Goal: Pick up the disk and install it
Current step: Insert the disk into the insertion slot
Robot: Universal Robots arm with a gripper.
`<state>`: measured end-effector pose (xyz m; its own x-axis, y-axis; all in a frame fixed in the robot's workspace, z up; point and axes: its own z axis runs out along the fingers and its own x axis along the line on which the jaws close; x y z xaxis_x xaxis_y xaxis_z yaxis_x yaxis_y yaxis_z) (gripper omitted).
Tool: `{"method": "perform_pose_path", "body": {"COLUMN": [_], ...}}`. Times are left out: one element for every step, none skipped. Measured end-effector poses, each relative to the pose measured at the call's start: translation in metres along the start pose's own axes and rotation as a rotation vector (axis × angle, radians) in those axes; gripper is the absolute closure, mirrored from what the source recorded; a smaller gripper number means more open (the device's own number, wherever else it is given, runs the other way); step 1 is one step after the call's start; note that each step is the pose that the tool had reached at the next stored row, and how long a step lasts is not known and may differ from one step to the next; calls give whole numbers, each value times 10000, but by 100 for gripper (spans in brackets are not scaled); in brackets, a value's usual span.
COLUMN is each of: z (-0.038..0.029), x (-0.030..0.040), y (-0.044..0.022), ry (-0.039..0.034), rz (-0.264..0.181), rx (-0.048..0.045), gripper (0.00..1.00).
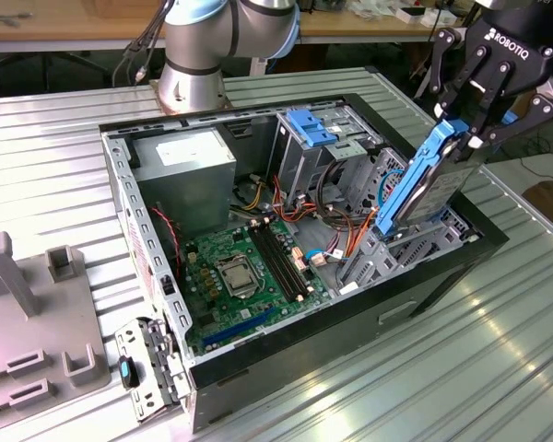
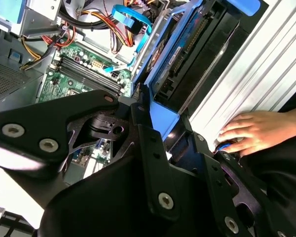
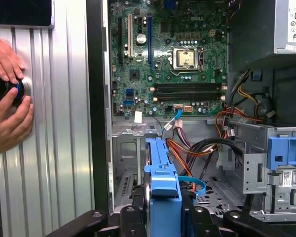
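Case (image 1: 118,198) open on the table (image 1: 498,368): inside I see a grey power box (image 1: 186,164), a green board (image 1: 244,276), then orange cables (image 1: 348,230). Farthest toward the exterior view's right, my tool (image 1: 468,127) clamps the disk (image 1: 422,184), tilted over the case's bay.

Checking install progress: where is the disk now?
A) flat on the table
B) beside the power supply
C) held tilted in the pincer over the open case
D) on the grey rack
C: the pincer grips the disk by its upper end, tilted over the computer case.
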<state>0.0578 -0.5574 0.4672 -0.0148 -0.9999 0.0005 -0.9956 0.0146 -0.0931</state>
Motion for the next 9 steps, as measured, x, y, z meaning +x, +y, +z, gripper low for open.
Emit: {"method": "perform_pose_path", "body": {"z": [0, 0, 5, 9, 13, 17, 22, 24, 25], "x": [0, 0, 0, 0, 1, 3, 8, 13, 15], "y": [10, 19, 20, 21, 21, 21, 22, 22, 22], "ry": [-1, -3, -5, -3, 1, 0, -1, -1, -2], "rz": [0, 0, 0, -1, -1, -1, -1, -2, -7], "rx": [2, 3, 4, 3, 3, 4, 12, 30, 50], "gripper": [63, 63, 63, 63, 63, 63, 63, 63, 63]}}
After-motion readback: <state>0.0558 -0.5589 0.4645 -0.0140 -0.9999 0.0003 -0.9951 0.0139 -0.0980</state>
